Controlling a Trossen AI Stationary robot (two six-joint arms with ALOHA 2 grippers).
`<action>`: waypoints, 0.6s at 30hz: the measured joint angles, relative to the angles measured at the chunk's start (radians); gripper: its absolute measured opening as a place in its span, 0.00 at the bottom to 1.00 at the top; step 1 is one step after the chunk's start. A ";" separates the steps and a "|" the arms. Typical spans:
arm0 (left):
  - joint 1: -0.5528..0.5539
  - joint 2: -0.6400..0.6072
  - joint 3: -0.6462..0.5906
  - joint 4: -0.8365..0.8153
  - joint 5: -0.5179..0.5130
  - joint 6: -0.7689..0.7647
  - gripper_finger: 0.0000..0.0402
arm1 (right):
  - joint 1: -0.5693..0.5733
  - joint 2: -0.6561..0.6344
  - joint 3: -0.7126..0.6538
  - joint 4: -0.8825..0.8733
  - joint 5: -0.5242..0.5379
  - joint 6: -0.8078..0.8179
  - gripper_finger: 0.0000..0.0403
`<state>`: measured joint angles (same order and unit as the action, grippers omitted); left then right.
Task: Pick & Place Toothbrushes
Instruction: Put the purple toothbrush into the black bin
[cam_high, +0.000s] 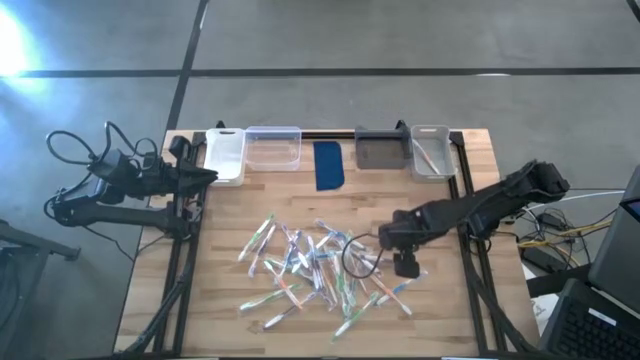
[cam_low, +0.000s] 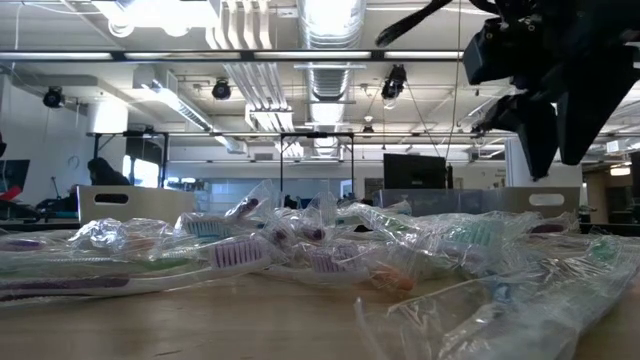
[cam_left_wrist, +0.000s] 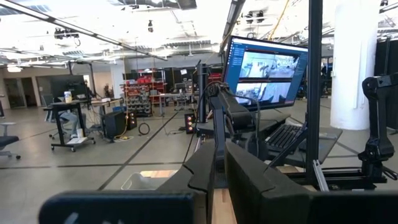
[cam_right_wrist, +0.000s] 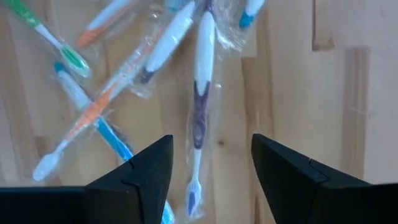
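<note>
Several toothbrushes (cam_high: 310, 270) in clear wrappers lie in a loose heap on the wooden table; the low view shows the heap (cam_low: 300, 250) close up. My right gripper (cam_high: 405, 265) hangs open over the heap's right edge, pointing steeply down, clear of the toothbrushes in the low view (cam_low: 560, 120). In the right wrist view its fingers (cam_right_wrist: 211, 146) stand on either side of a white and purple toothbrush (cam_right_wrist: 199, 112) that lies flat on the wood below them. My left gripper (cam_high: 207, 175) waits at the table's far left, raised and level, fingers together (cam_left_wrist: 219, 155).
Along the far edge stand a white bin (cam_high: 225, 155), a clear bin (cam_high: 273, 148), a dark blue pad (cam_high: 329, 165), a grey bin (cam_high: 378, 150) and a clear bin (cam_high: 431, 150) holding a toothbrush. Bare wood lies right of the heap (cam_high: 445, 290).
</note>
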<state>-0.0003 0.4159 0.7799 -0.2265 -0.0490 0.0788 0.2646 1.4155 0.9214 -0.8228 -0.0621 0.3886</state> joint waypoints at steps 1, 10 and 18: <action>0.000 0.000 0.000 0.000 0.000 0.000 0.10 | 0.000 0.000 0.003 -0.001 0.002 0.007 0.52; 0.000 0.000 0.000 0.000 0.000 0.000 0.10 | -0.001 0.000 0.046 0.024 0.035 0.055 0.48; 0.000 0.000 0.000 0.000 0.000 0.000 0.10 | -0.001 0.000 0.050 0.022 0.036 0.115 0.48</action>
<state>-0.0002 0.4156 0.7799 -0.2265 -0.0490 0.0788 0.2634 1.4151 0.9710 -0.8009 -0.0261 0.5034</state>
